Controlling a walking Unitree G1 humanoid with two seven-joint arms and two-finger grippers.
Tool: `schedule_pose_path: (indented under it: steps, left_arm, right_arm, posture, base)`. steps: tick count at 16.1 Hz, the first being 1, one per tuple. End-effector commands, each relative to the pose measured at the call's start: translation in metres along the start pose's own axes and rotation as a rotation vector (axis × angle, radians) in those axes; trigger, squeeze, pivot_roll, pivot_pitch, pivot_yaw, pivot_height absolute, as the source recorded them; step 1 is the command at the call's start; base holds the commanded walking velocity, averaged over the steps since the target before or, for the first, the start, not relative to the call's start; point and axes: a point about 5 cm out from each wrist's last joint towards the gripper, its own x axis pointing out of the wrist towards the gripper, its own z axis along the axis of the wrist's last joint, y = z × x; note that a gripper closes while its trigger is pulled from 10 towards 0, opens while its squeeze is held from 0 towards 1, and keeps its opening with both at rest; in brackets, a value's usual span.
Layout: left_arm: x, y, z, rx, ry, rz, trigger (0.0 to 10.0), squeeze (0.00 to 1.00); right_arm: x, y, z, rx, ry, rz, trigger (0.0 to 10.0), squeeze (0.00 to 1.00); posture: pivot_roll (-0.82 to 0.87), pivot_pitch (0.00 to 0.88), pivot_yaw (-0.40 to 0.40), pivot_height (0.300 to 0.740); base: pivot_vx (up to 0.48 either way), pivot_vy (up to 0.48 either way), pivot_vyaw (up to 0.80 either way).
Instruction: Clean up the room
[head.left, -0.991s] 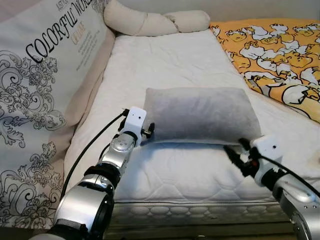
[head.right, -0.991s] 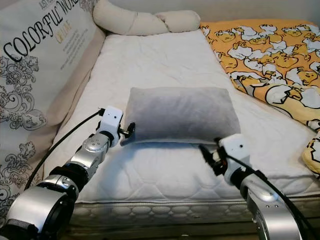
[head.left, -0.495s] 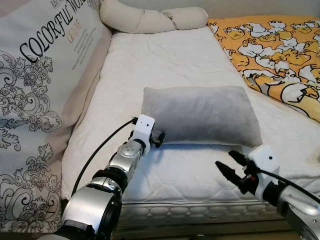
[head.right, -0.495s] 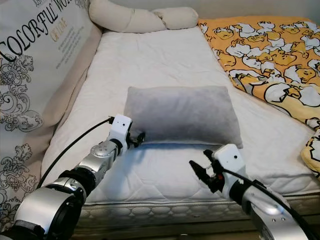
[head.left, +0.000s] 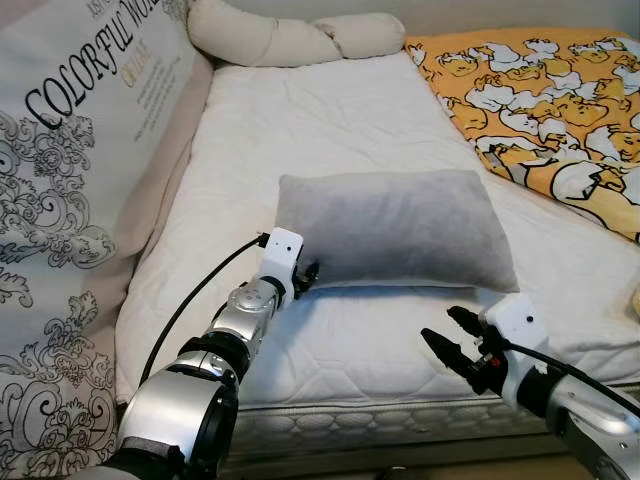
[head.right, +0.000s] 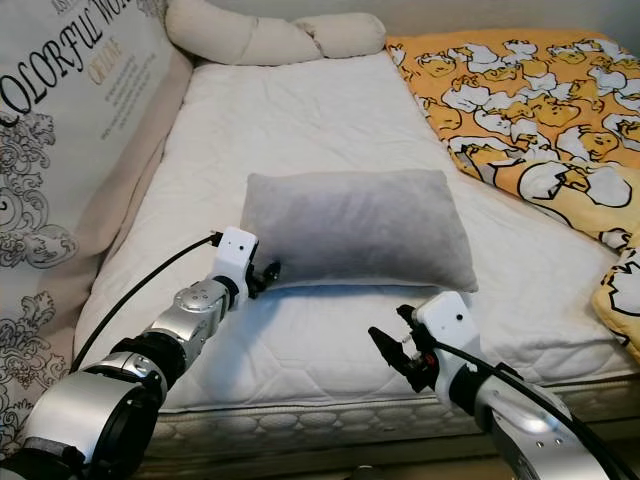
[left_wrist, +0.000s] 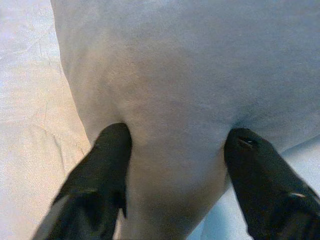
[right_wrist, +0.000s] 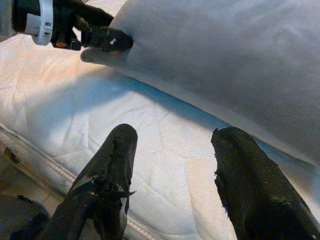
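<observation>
- Your grey pillow lies flat across the middle of the bed, on the white quilted mattress, its long side running across the bed.
- Your left tool is at the pillow's near left corner. In the left wrist view its two black fingers sit on either side of that corner, with the fabric bulging between them and both pressing into it, so it has hold of the pillow.
- Your right tool hovers over bare mattress near the bed's front edge, in front of the pillow's near right corner and apart from it.
- Its fingers are spread wide with nothing between them; past them the right wrist view shows the pillow's near edge and the left tool gripping the corner.
- A long cream bolster lies across the head of the bed, well apart from the pillow.
- An orange duck-print blanket covers the bed's right side; its edge runs near the pillow's right end.
- A large printed cushion with black scrollwork and lettering leans along the bed's left side.
</observation>
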Motion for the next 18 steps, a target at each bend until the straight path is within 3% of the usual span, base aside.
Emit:
schedule_pose_path:
  steps: [1,11,17,18]
  left_arm:
    - [0.0,0.004,0.001,-0.001,0.004,0.001,0.0,0.0]
    - [-0.002,0.011,0.002,-0.017,0.001,0.005,0.0,0.0]
    - [-0.003,0.012,0.004,-0.034,-0.022,-0.04,0.0,0.0]
    - [-0.005,0.019,0.004,-0.039,-0.032,-0.047,0.0,0.0]
  right_arm:
    - [0.003,0.008,0.005,0.002,-0.013,0.033,10.0,0.0]
    - [0.014,0.008,0.006,-0.039,-0.036,-0.014,10.0,0.0]
    - [0.015,0.0,0.005,-0.01,-0.054,-0.051,10.0,0.0]
    - [0.017,-0.001,0.003,-0.009,-0.058,-0.06,10.0,0.0]
  posture:
    - [-0.29,0.001,0.06,0.74]
    - [-0.28,0.0,0.044,0.74]
    - [-0.25,0.0,0.055,0.74]
    - [-0.23,0.0,0.061,0.74]
  base:
    - [0.0,0.0,0.0]
    - [0.0,0.0,0.0]
    - [0.0,0.0,0.0]
    - [0.0,0.0,0.0]
